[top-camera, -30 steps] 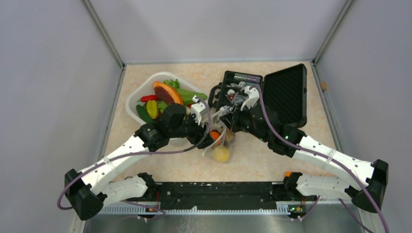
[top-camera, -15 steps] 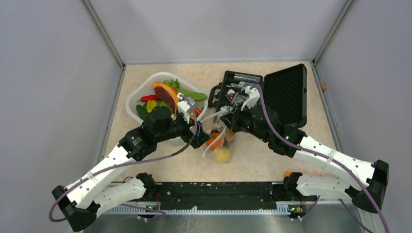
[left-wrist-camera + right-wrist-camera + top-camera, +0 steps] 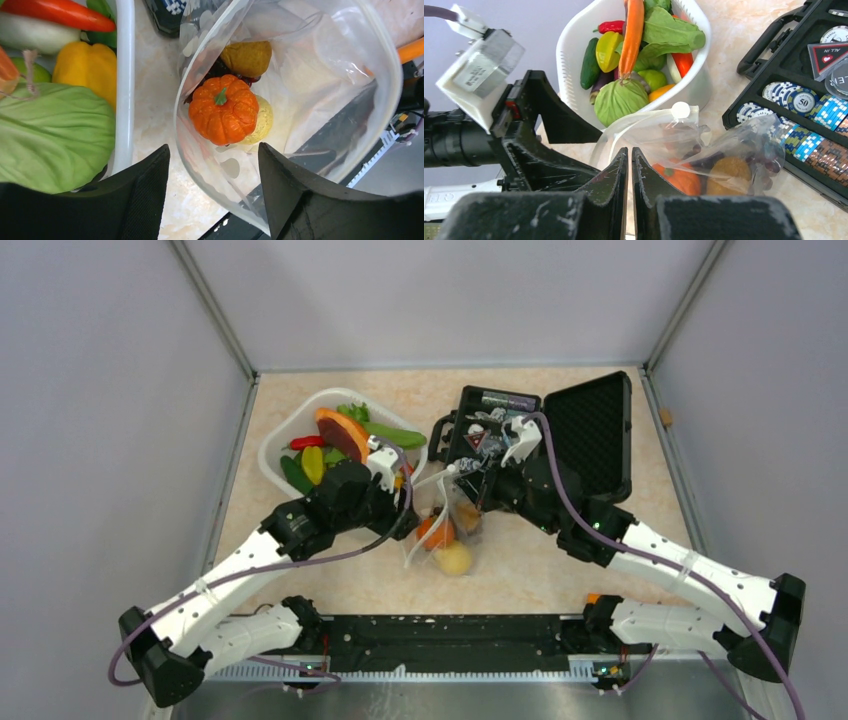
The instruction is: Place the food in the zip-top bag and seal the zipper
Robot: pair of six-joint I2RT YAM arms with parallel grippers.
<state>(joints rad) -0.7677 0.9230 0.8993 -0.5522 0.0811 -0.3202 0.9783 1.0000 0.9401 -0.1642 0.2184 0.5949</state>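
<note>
The clear zip-top bag [image 3: 447, 528] hangs open between the white basket and the black case. It holds an orange toy pumpkin [image 3: 222, 115], a yellow lemon [image 3: 264, 120], a tan-orange fruit [image 3: 247, 57] and dark grapes [image 3: 214, 74]. My right gripper [image 3: 629, 150] is shut on the bag's mouth edge by the zipper strip [image 3: 644, 118] and holds the mouth up. My left gripper [image 3: 212, 147] is open and empty, just above the mouth's near rim. In the top view it [image 3: 402, 504] sits between basket and bag, with the right gripper [image 3: 463, 494] opposite.
The white basket [image 3: 275, 440] at the back left holds more food: green leaves, an orange pumpkin-like wedge, a red pepper, a cucumber. It also shows in the right wrist view [image 3: 574, 45]. The open black case [image 3: 590, 430] with chips and trinkets stands right of the bag.
The left gripper, over the bag with the orange pumpkin a second ago, has let it drop inside and drawn back toward the basket. The right gripper still holds the bag mouth.
</note>
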